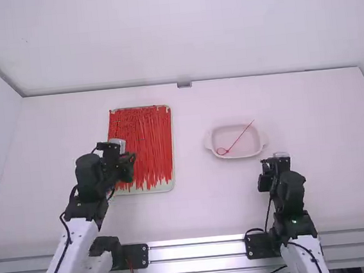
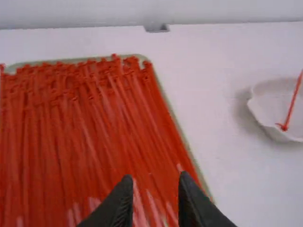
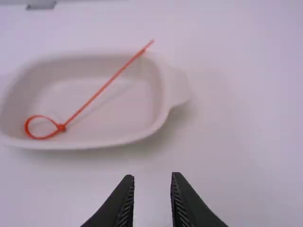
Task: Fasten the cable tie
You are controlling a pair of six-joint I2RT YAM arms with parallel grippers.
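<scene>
A red cable tie [image 3: 85, 101], one end closed into a small loop, lies slantwise in the white dish [image 3: 176, 89] on the table [image 1: 321, 110], with its tail tip over the dish's far rim. The right hand [image 3: 150, 182] hovers just off the dish's near side, apart from the tie, its fingers slightly parted and empty. Left of the dish, the left hand [image 2: 154, 182] hangs over the near end of a tray [image 2: 187, 146] of loose ties [image 2: 71, 132], its fingers a little apart and holding nothing.

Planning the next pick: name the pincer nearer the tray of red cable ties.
Left. The left pincer is over the tray's near edge; the right pincer is off by the white dish.
</scene>
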